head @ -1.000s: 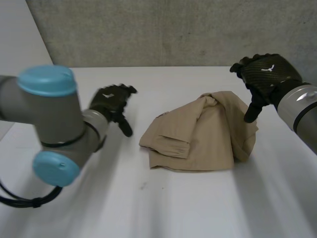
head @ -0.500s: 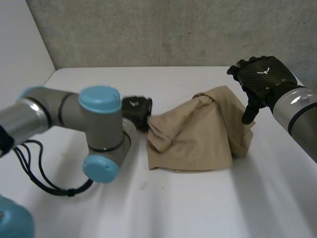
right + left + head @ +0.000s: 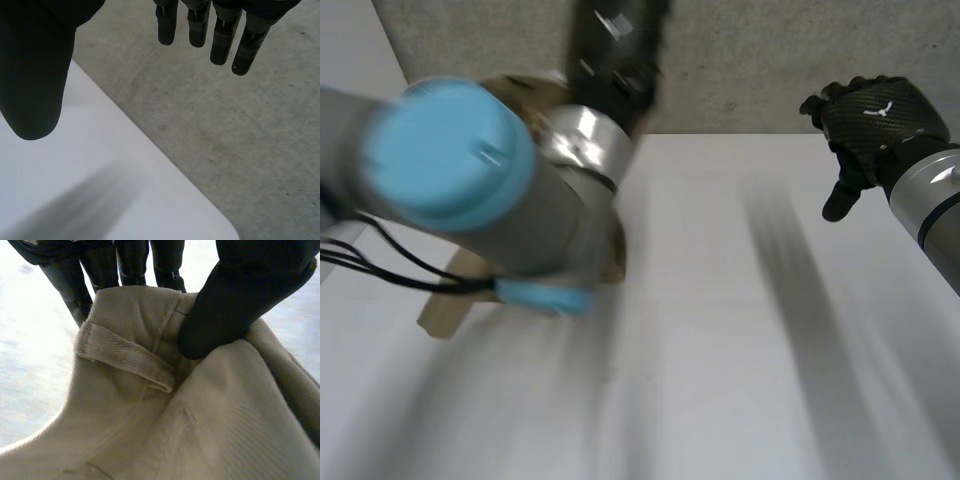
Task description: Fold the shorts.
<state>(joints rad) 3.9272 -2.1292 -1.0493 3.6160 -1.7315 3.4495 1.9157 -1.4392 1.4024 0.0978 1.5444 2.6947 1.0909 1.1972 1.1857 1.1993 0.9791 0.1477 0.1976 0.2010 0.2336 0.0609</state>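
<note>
1. Closest in the head view is the robot's grey left arm with its light-blue cap (image 3: 450,160), covering nine to eleven o'clock.
2. The tan twill shorts (image 3: 150,430) are in the black left hand (image 3: 240,295). In the left wrist view the thumb presses a folded, stitched edge of the cloth against the straight fingers (image 3: 131,262) behind it, a firm pinch, and the rest of the cloth spreads below the hand.
3. In the head view, tan cloth shows round the left arm from about eight to eleven o'clock, and the left hand is up at twelve.
4. The white table (image 3: 740,350) lies bare from three to six o'clock.
5. The black right hand (image 3: 872,115) hangs at two o'clock. Its fingers are straight and apart from the thumb, holding nothing.
6. Farthest off is the rough grey concrete wall (image 3: 740,60).
</note>
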